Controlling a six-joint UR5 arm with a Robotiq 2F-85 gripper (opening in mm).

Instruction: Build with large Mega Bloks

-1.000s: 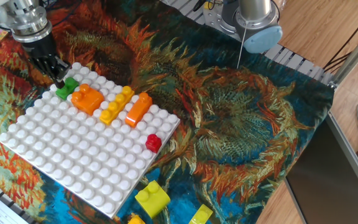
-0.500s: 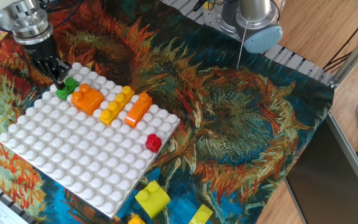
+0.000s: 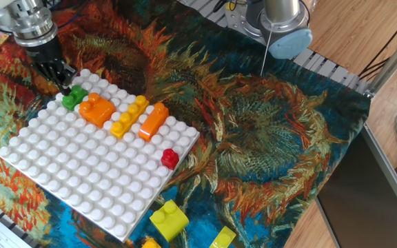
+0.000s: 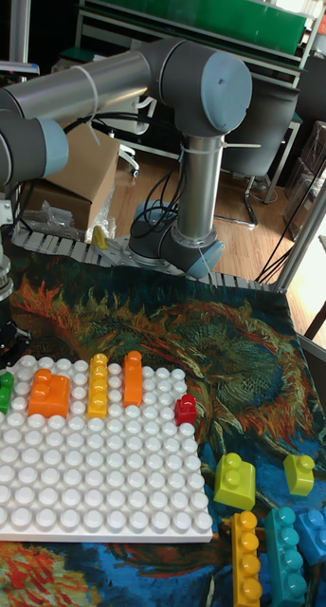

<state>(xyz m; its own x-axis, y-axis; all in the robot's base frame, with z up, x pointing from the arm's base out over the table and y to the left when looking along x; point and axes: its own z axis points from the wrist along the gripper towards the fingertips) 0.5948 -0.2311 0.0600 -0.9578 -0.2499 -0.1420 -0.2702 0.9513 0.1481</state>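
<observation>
A white studded baseplate [image 3: 81, 172] [image 4: 97, 484] carries a row of large Mega Bloks. They are a green brick [image 3: 74, 98] [image 4: 1, 391], a stepped orange brick [image 3: 96, 109] [image 4: 49, 394], a yellow bar [image 3: 129, 116] [image 4: 98, 385], an orange bar [image 3: 154, 120] [image 4: 133, 377] and a red cube [image 3: 169, 158] [image 4: 186, 410]. My gripper [image 3: 64, 84] [image 4: 0, 365] hovers at the plate's far left corner, just over the left end of the green brick. Its fingers are closed and hold nothing. The tall view's left edge cuts it off.
Loose bricks lie on the sunflower cloth by the plate's near corner: a yellow-green one [image 3: 169, 219] [image 4: 234, 479], a small yellow one [image 3: 222, 238] [image 4: 299, 472], a yellow bar [image 4: 245, 560] and teal bricks [image 4: 283, 555]. The arm's base [image 3: 281, 27] [image 4: 196, 237] stands at the back.
The gripper has barely moved and is still just over the green brick. The green brick stays seated on the plate. Nothing else moved.
</observation>
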